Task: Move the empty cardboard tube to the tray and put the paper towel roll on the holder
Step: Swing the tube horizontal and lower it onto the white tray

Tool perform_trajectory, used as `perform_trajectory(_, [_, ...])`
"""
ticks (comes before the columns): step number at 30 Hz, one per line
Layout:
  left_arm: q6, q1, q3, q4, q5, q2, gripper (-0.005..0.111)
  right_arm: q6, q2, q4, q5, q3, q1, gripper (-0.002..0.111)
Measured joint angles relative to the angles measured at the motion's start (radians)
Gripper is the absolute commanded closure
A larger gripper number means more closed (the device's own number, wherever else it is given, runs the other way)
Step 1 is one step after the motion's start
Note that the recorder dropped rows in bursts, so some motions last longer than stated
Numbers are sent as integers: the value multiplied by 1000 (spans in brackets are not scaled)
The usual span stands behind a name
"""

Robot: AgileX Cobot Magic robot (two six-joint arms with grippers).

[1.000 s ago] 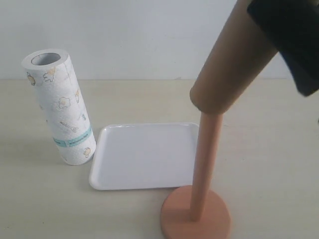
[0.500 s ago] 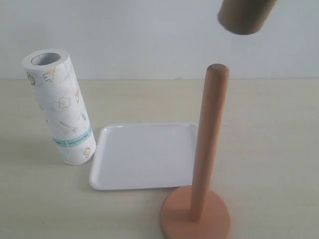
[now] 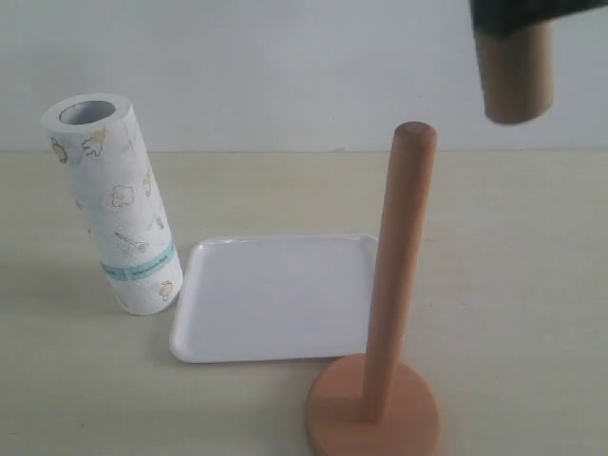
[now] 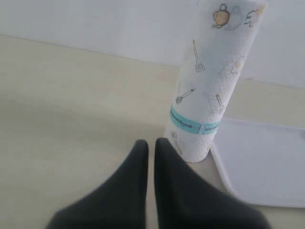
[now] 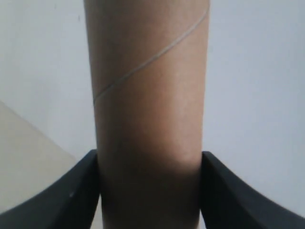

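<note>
My right gripper [image 3: 518, 19] is shut on the empty cardboard tube [image 3: 516, 76], which hangs in the air above and to the right of the holder's post top. Up close, the brown tube [image 5: 148, 114] fills the space between the black fingers [image 5: 71, 191]. The wooden holder [image 3: 397, 285] stands bare on its round base at the front. Left of it lies the white tray [image 3: 275, 299], with nothing on it. The paper towel roll [image 3: 116, 204] stands upright by the tray's left edge. My left gripper [image 4: 151, 145] is shut and holds nothing, well short of the roll [image 4: 212, 81] and above the table.
A pale wall rises behind the beige table [image 3: 532, 247]. The tray's corner [image 4: 267, 167] lies beside the roll in the left wrist view.
The tube has come off the holder's post, risen above it and shifted right, turning from tilted to nearly vertical. The roll, tray and holder have not moved.
</note>
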Motion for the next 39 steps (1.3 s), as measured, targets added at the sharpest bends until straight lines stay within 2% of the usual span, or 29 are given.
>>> perform_trajectory(4, [0, 0, 0, 0, 0, 0, 103, -14, 104, -59, 138, -44, 81, 108])
perform_trajectory(6, [0, 0, 0, 0, 0, 0, 103, -53, 166, -66, 263, -106, 155, 108])
perform_trajectory(11, [0, 0, 0, 0, 0, 0, 103, -84, 255, -68, 378, -257, 300, 108])
perform_trajectory(19, [0, 0, 0, 0, 0, 0, 103, -271, 495, -66, 670, -476, 501, 108])
perform_trajectory(26, [0, 0, 0, 0, 0, 0, 103, -371, 592, -28, 757, -543, 549, 108])
perform_trajectory(39, [0, 0, 0, 0, 0, 0, 103, -543, 736, 95, 906, -543, 554, 108])
